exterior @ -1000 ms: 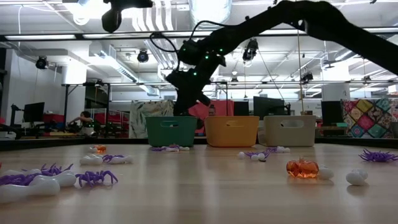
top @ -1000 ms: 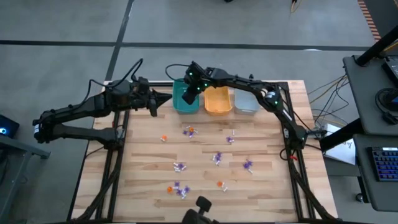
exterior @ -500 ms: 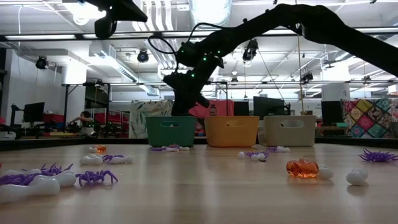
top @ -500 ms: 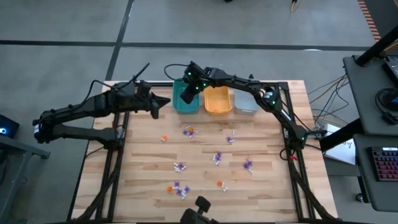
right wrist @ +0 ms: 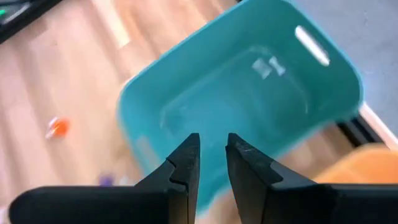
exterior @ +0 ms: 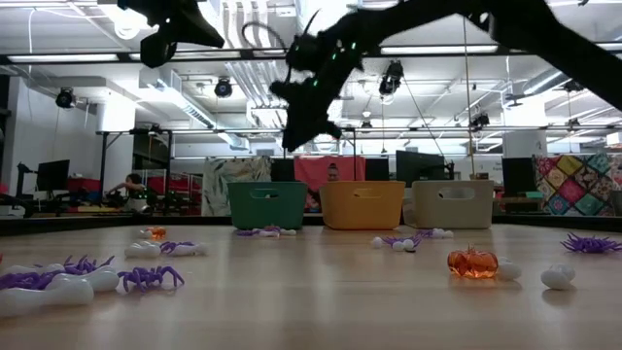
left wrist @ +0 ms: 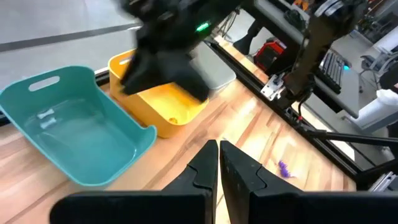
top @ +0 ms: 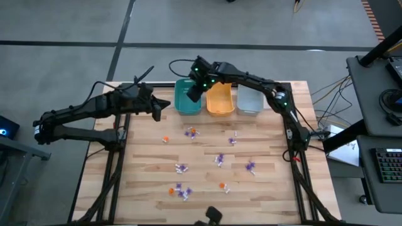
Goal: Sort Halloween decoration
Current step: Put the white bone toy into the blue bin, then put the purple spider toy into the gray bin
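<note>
high view: right gripper (top: pixel 193 91) hangs over the teal bin (top: pixel 186 105) rim, fingers slightly parted, empty — left gripper (top: pixel 158 108) closed.

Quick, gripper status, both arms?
Left gripper: shut, empty, waiting near the teal bin.
Right gripper: fingers slightly apart, holding nothing, above the teal bin.

Small Halloween trinkets (top: pixel 219 160) in orange, purple and white are lying scattered across the wooden table, many close together in loose little clusters. An orange piece (top: pixel 165 139) is sitting toward the left, a purple one (top: pixel 250 166) toward the right, and a purple-and-orange cluster (top: pixel 179 189) is lying near the front edge. Two white trinkets are resting inside the teal bin (top: pixel 182 102) at the far side.
</note>
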### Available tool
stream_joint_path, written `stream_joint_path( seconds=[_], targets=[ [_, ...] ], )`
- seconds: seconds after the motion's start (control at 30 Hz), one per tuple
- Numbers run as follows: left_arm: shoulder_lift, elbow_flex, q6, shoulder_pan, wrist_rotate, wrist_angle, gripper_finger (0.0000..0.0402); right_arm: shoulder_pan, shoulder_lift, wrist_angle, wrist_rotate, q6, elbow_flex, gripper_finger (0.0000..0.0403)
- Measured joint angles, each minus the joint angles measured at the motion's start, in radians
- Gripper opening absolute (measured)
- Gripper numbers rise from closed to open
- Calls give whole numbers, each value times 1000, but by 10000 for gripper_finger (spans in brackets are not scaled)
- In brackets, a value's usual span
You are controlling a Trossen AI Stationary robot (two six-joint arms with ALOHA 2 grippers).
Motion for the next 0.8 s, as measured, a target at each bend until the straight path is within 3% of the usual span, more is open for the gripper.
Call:
stream_joint_path(
  seconds=[0.37, 0.57, 0.8],
  targets=[
    [59, 0, 0, 0, 4, -8, 0, 111, -253, -326, 9, -37, -14, 64],
    [119, 0, 3, -1, 99, -7, 0, 201, -400, -324, 9, -17, -77, 63],
    [200, 0, 151, -3, 238, -5, 0, 279, -575, -246, 10, 13, -215, 62]
  ],
)
